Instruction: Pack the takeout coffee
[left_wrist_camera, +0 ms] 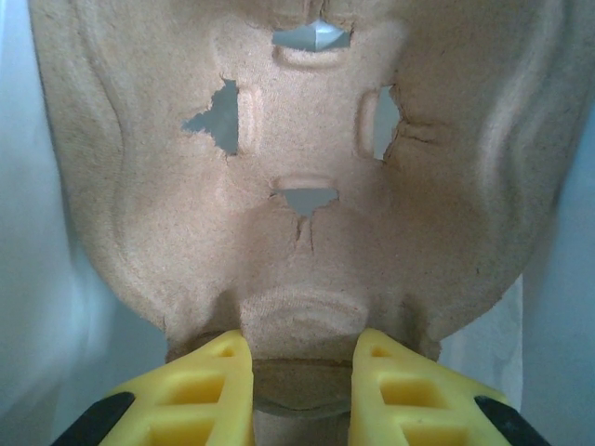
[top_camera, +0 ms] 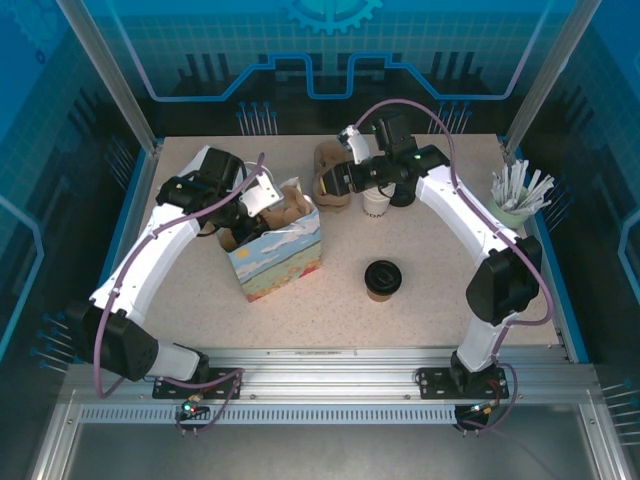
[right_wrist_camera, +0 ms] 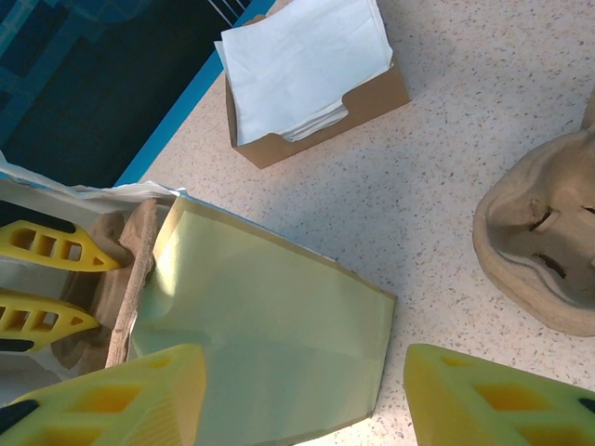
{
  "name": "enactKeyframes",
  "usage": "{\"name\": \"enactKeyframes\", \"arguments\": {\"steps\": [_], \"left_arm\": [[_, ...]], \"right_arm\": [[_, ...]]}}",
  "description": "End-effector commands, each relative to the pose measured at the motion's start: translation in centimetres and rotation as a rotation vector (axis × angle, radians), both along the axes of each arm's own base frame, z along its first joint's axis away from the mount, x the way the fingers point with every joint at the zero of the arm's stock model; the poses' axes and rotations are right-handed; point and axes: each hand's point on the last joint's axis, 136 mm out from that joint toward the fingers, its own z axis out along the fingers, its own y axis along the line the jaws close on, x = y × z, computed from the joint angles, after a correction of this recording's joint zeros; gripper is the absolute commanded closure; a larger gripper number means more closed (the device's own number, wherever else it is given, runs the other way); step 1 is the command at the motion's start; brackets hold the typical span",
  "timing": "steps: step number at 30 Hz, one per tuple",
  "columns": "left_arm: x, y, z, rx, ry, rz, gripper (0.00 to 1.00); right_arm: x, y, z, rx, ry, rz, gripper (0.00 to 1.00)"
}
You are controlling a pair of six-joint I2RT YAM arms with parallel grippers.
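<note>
We have our left pincer (left_wrist_camera: 302, 348) clamped on the cardboard tray (left_wrist_camera: 297, 186) at the mouth of the bag (top_camera: 275, 255), our right pincer (right_wrist_camera: 307, 372) spread apart and empty just beside it, and the coffee (top_camera: 382, 280) standing on the table (top_camera: 450, 310) well apart from both, not yet packed

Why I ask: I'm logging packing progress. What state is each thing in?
takeout coffee: upright on the table, lid on, not yet packed.
paper bag: standing, mouth open.
cup carrier: pinched at its rim, partly in the paper bag.
left gripper: shut on the cup carrier.
right gripper: open, empty.
napkin box: open-topped, stocked.
</note>
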Motion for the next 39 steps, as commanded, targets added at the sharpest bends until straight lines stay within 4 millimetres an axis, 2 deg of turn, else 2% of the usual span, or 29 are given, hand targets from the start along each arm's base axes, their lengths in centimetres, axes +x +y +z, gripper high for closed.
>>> {"name": "enactKeyframes", "arguments": {"steps": [1, 6, 12, 26, 39], "left_arm": [[-1.0, 0.4, -0.3, -0.007, 0.034, 0.020, 0.77], [-1.0, 0.4, -0.3, -0.012, 0.032, 0.020, 0.77], [-1.0, 0.4, -0.1, -0.015, 0.026, 0.019, 0.77], [-1.0, 0.2, 0.3, -0.029, 0.015, 0.016, 0.77], [-1.1, 0.4, 0.2, -0.021, 0.018, 0.022, 0.77]], "right_arm": [[-2.1, 1.2, 1.8, 0.075, -0.018, 0.084, 0.40], [-4.1, 3.0, 2.1, 0.145, 0.021, 0.179, 0.39], [-4.7, 4.3, 1.3, 0.138, 0.049, 0.221, 0.36], [-3.6, 4.2, -1.5, 0.023, 0.074, 0.178, 0.43], [-2.3, 3.2, -1.7, -0.017, 0.060, 0.116, 0.54]]}}
